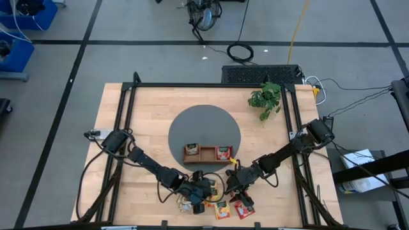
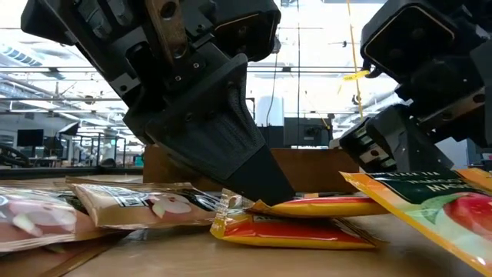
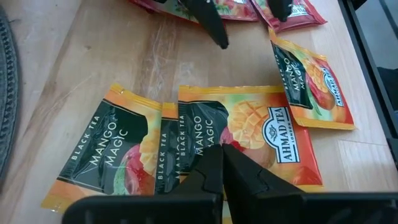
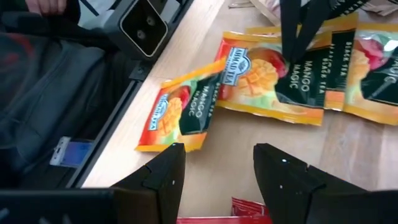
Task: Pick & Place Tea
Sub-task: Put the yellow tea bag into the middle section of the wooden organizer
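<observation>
Several flat tea packets lie near the table's near edge: orange mango ones (image 3: 99, 149) (image 3: 311, 81), red ones (image 3: 298, 12) and beige ones (image 2: 146, 206). My left gripper (image 3: 222, 149) is shut, its tips down on the topmost orange packet (image 3: 261, 124), which overlaps its neighbours. My right gripper (image 4: 217, 168) is open and hangs just to the right of the left gripper, above bare wood, with a red packet (image 4: 249, 208) beneath it. It touches nothing. The wooden tray (image 1: 208, 153) sits on the grey round mat, a red packet (image 1: 223, 152) in its right compartment. My left gripper meets the printed face (image 3: 214, 134) of the top orange packet with its shut fingertips (image 2: 265, 198), coming from above at a slant. The packet lies flat on the packets under it. Whether any of the foil is caught between the fingers, I cannot tell.
The packet pile (image 1: 221, 208) lies close to the table's near edge and its black frame rail (image 4: 124, 93). The two grippers stand close together. A small green plant (image 1: 265, 99) stands at the far right. There is bare wood to the left and right of the mat.
</observation>
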